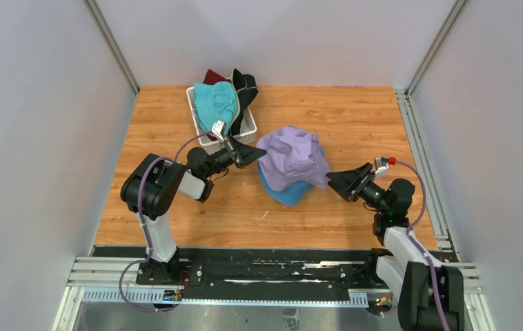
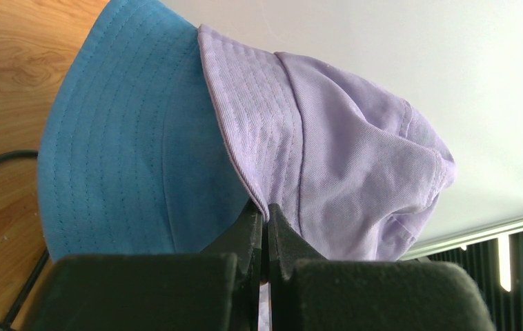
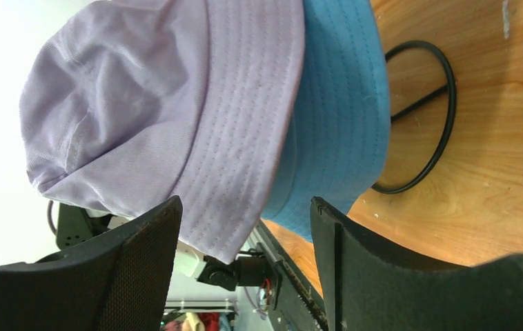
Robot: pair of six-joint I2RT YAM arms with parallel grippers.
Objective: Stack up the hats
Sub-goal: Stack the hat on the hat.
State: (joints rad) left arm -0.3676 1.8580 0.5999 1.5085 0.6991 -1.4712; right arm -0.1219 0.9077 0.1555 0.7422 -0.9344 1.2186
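A lavender hat (image 1: 292,157) sits on top of a blue hat (image 1: 288,193) on the black wire stand in the middle of the table. My left gripper (image 1: 253,156) is shut on the lavender hat's brim (image 2: 245,179) at its left edge; the blue hat (image 2: 127,152) shows beside it. My right gripper (image 1: 332,181) is open just right of the stack; its jaws stand apart around the lavender brim (image 3: 245,138), not touching it, with the blue hat (image 3: 341,117) beside. A teal hat (image 1: 216,102), a dark red hat (image 1: 212,76) and a black hat (image 1: 245,88) lie in the white basket. The beige hat is hidden.
The white lattice basket (image 1: 248,128) stands at the back, left of centre, close behind my left arm. The stand's black wire foot ring (image 3: 445,117) lies on the wood under the blue hat. Grey walls enclose the table on three sides.
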